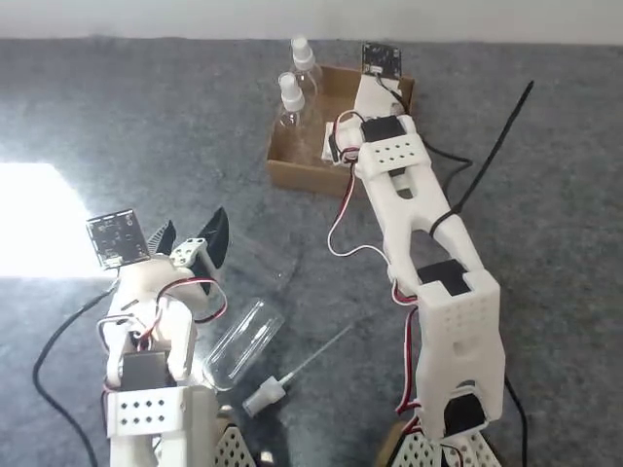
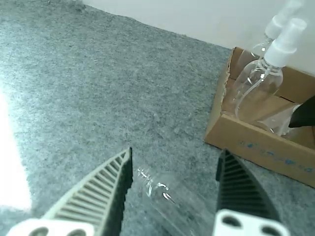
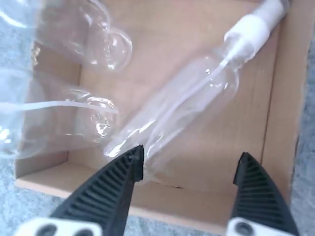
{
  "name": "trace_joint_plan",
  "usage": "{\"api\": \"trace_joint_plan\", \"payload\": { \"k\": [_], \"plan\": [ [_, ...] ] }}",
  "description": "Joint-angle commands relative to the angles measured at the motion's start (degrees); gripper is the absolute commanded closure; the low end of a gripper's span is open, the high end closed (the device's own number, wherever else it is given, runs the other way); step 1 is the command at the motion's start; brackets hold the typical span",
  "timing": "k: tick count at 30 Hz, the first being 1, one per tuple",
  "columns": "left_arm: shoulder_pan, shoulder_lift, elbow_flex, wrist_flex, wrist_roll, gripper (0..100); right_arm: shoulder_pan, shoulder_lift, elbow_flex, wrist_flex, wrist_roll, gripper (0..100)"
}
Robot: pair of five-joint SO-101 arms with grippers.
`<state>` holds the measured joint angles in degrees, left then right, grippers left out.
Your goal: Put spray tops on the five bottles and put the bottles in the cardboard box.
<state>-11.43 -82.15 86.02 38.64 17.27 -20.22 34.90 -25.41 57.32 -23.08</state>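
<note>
left gripper (image 2: 176,152) part open, empty, a clear bottle (image 2: 165,191) lying before it — right gripper (image 3: 192,152) open, empty, over a capped bottle (image 3: 197,93) lying in the cardboard box (image 3: 283,98)

high: overhead, far | wrists: close, downward | shared: cardboard box (image 1: 302,178)

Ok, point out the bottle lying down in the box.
The bottle under the right gripper, flat on the box floor; the other two bottles stand upright.
</note>
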Motion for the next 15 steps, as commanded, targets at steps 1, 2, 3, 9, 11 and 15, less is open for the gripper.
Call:
{"api": "trace_joint_plan", "payload": {
  "k": [1, 2, 3, 9, 11, 15],
  "plan": [
    [-0.3, -0.9, -1.6, 0.1, -0.4, 74, -0.7, -5.5, -1.1, -0.7, -0.6, 71.7],
    [-0.3, -0.9, -1.7, 0.2, -0.4, 74, -0.7, -5.5, -1.1, -0.6, -0.5, 71.7],
    [-0.3, -0.9, -1.7, 0.1, -0.4, 74, -0.5, -5.5, -1.1, 0.0, -0.5, 71.7],
    [-9.3, -0.9, -6.2, 0.9, -3.7, 74, -0.1, -6.0, -1.1, 4.4, -0.3, 71.7],
    [-14.4, -0.9, -7.4, 3.3, -3.9, 74, 0.0, -6.6, -1.3, 7.0, -0.3, 71.7],
    [-21.3, -0.9, -7.5, 8.9, -4.0, 74, 0.0, -10.2, -1.3, 10.4, -0.3, 71.7]
  ]
}}
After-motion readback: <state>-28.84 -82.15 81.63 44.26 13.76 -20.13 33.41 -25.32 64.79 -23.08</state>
